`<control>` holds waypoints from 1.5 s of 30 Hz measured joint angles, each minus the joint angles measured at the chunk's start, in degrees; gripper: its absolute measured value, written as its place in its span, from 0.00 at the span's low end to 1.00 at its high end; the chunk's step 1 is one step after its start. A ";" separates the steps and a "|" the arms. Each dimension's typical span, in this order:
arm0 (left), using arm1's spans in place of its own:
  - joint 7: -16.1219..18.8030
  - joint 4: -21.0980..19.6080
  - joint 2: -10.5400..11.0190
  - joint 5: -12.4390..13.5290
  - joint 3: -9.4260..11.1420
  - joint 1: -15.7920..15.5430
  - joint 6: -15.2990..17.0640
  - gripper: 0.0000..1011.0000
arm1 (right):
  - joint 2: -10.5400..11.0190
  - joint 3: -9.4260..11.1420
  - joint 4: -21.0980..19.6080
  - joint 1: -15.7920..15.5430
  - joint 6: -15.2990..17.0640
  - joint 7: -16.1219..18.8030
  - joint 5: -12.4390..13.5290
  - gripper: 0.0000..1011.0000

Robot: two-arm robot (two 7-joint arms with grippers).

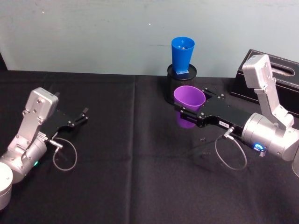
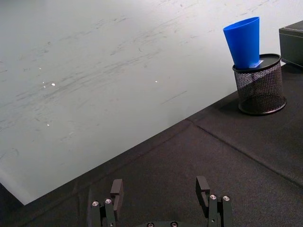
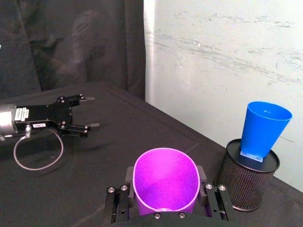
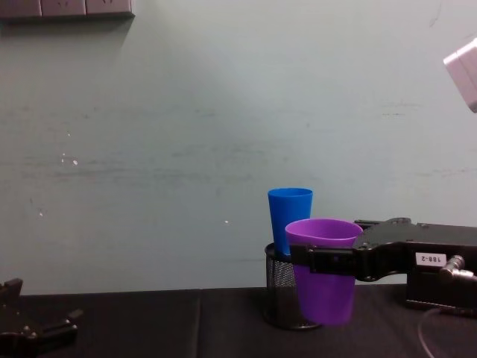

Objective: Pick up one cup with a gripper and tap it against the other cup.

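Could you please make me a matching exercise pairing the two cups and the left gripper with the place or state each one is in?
Things:
1. purple cup
2. blue cup
3. left gripper

Places or states:
A. standing on the upturned mesh pen holder
B. open and empty, on the robot's left
C. clamped in the right gripper

Pairs: 1-C, 2-A, 3-B.

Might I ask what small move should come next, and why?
Probably raise the purple plastic tumbler slightly, then ease it toward the blue plastic tumbler: the right gripper is shut on it, but the blue one stands higher, on the upturned black mesh pen holder. The left gripper lies idle.
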 joint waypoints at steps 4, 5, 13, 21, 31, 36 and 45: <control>0.00 0.00 0.00 0.00 0.00 0.00 0.00 0.99 | 0.00 0.00 0.00 0.00 0.00 0.00 0.00 0.72; 0.00 0.00 0.00 0.00 0.00 0.00 0.00 0.99 | 0.00 0.00 0.00 0.00 0.00 0.00 0.00 0.72; 0.00 0.00 0.00 0.00 0.00 0.00 0.00 0.99 | 0.00 0.00 0.00 0.00 0.00 0.00 0.00 0.72; 0.00 0.00 0.00 0.00 0.00 0.00 0.00 0.99 | 0.00 0.00 0.00 0.00 0.00 0.00 0.00 0.72; 0.00 0.00 0.00 0.00 0.00 0.00 0.00 0.99 | 0.00 0.00 0.00 0.00 0.00 0.00 0.00 0.72; 0.00 0.00 0.00 0.00 0.00 0.00 0.00 0.99 | 0.00 0.00 0.00 0.00 0.00 0.00 0.00 0.72; 0.00 0.00 0.00 0.00 0.00 0.00 0.00 0.99 | -0.80 0.07 2.70 2.21 0.04 -0.19 0.42 0.72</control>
